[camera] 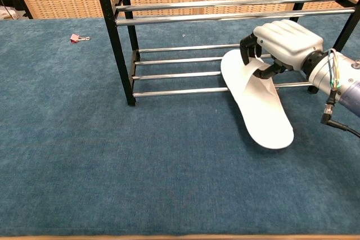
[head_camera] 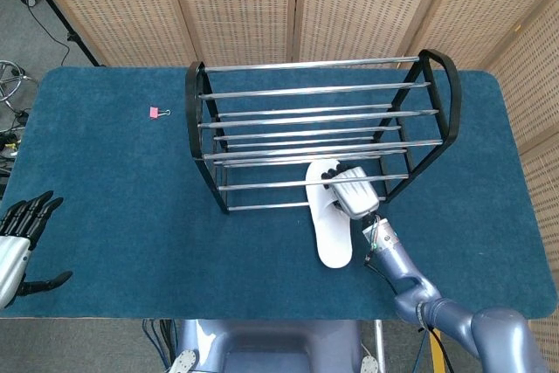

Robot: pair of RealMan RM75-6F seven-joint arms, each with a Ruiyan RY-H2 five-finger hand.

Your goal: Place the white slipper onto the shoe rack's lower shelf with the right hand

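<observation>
Right robot hand [camera: 284,46] grips white slipper [camera: 256,108] strap; toe over shoe rack [camera: 169,54] lower rails.

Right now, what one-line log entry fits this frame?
right hand: grips white slipper | toe over lower shelf front bars, heel outside | left hand: open, idle

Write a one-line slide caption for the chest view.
Right hand holds the white slipper, toe over the shoe rack's lower shelf, heel above the blue table.

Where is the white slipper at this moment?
In the chest view the slipper is right of centre, held by the right robot hand, its toe over the rack's lower front bars, its heel toward the carpet.
</observation>
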